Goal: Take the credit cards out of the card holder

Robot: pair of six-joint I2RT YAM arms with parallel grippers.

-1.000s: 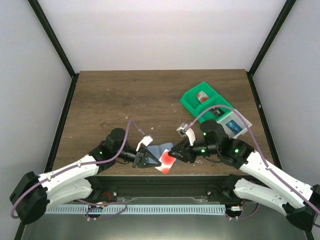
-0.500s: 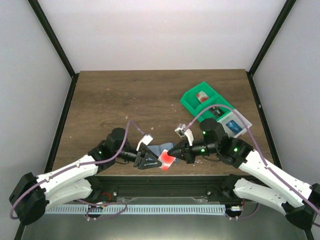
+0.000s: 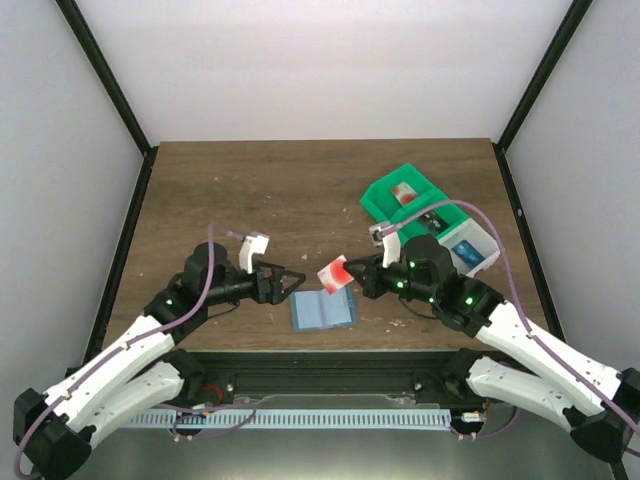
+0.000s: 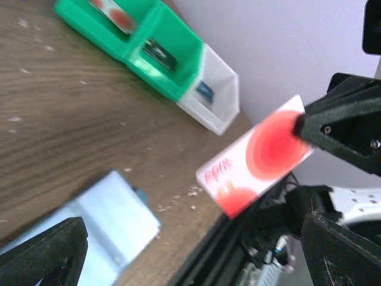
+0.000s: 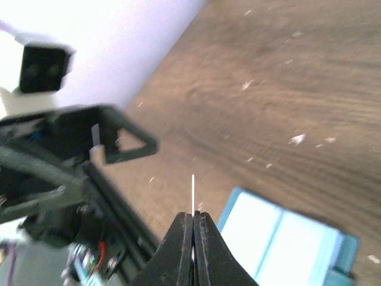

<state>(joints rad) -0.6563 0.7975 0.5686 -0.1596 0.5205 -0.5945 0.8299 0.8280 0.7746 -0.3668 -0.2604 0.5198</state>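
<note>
While aloft, card (image 3: 334, 273) in right tool (image 3: 348, 272)

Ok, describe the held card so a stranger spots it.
On the wooden table, near the front, lies an open light-blue card holder. Above it the right pincer holds a card: white with red circles, the only one off the table.

My left arm (image 3: 130, 350) and right arm (image 3: 530, 345): white shell links, black joint housings, small green lights. A lilac cable (image 3: 210, 262) loops along each. White camera block (image 3: 255, 247) on each wrist. Left gripper (image 3: 298, 280) and right gripper (image 3: 352, 272) are black, with triangular open-frame fingers (image 4: 345, 128) bearing pale screw heads. Black bases sit at the table's (image 3: 300, 180) near edge.
</note>
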